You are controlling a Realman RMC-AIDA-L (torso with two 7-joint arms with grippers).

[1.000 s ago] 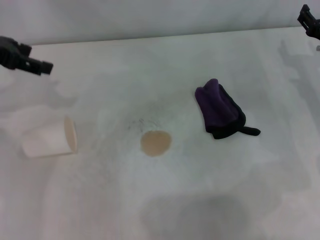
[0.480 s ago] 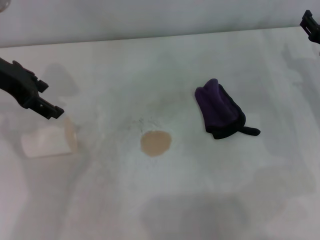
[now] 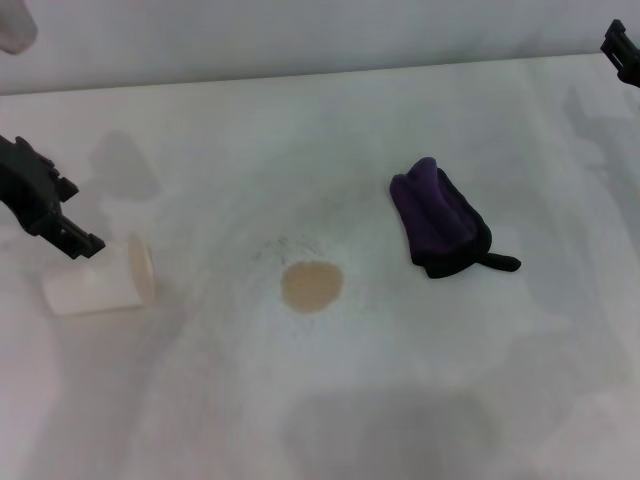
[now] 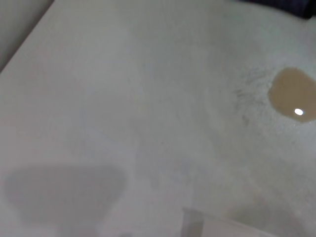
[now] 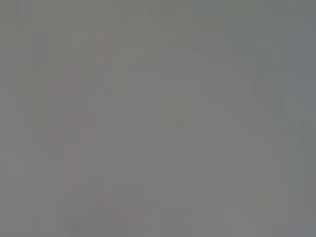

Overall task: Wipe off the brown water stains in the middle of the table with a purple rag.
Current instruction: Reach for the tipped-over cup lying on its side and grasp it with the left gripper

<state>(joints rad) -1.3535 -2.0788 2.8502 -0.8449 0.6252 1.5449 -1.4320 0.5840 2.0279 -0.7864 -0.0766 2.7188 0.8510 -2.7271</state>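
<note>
The brown water stains point(image 3: 311, 286) are one small round tan patch in the middle of the white table point(image 3: 300, 130); the left wrist view also shows the patch point(image 4: 293, 94). The purple rag point(image 3: 438, 217), a dark lump with black edging and a short black tail, lies to the right of the patch, untouched. My left gripper point(image 3: 70, 232) hangs at the left edge, just above a fallen white paper cup point(image 3: 95, 285). My right gripper point(image 3: 622, 45) shows only at the top right corner, far from the rag. The right wrist view is plain grey.
The paper cup lies on its side at the left, its tan mouth facing the stain. Faint grey smudges point(image 3: 285, 245) mark the table just behind the patch. A grey wall runs behind the table's far edge.
My left gripper came down from the upper left towards the cup, then drew back a little to the left. Rag, stain, cup and right gripper stayed where they were.
</note>
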